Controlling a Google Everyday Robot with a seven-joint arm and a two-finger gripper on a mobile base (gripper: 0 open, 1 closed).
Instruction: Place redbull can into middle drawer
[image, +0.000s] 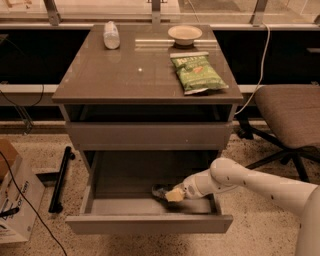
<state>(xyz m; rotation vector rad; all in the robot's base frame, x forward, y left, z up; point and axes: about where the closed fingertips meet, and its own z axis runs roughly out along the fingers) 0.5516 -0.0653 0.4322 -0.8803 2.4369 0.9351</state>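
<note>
Redbull can (160, 190) – dark, in shadow – lies in open middle drawer (150, 224), right of centre, at tip of end effector (173, 195); grip state can't tell. Counter (125, 75) above: chip bag (199, 73), bowl (185, 34), bottle (111, 35)

Arm (260, 182): white, smooth, rounded shell — a few tiny dark specks.
Gripper (171, 194): seemingly pale yellow-tan — low inside the middle drawer (150, 224).

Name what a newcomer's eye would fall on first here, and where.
The white robot arm reaching from the right into the pulled-out middle drawer, its gripper low inside at the redbull can near the drawer's front right. Next, the bright green chip bag lying on the right of the cabinet top.
</note>
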